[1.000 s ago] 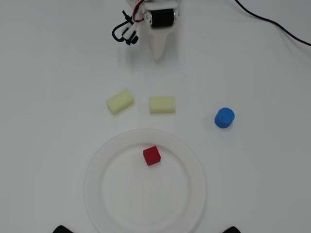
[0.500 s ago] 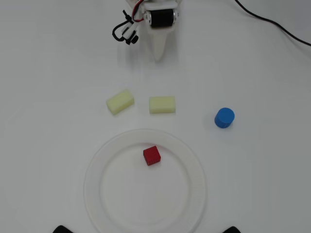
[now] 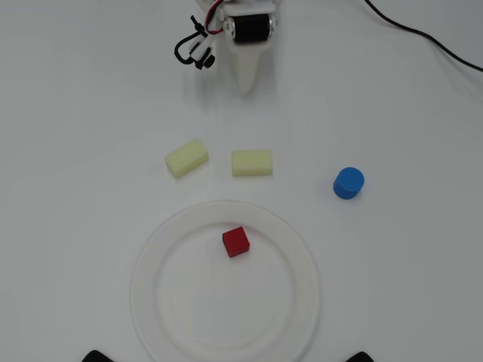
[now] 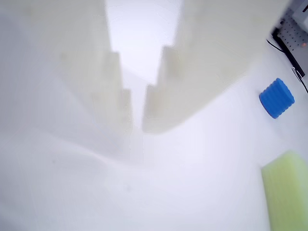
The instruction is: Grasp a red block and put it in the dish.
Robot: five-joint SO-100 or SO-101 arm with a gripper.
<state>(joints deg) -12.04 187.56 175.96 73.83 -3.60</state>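
Note:
The red block [image 3: 236,241] lies inside the dish [image 3: 155,260], a little above the dish's middle in the overhead view. The dish is a large round white plate at the lower middle of the table. My gripper [image 3: 247,89] is at the top of the overhead view, far from the dish, pointing down towards the blocks. Its white jaws are together with nothing between them. In the wrist view the gripper [image 4: 137,129] fills the upper frame, with only a thin slit between the fingers. The red block and the dish are out of the wrist view.
Two pale yellow blocks [image 3: 186,157] [image 3: 252,163] lie between the gripper and the dish; one shows in the wrist view [image 4: 286,192]. A blue cylinder [image 3: 349,183] stands to the right, also in the wrist view [image 4: 276,97]. A black cable [image 3: 423,38] runs along the top right.

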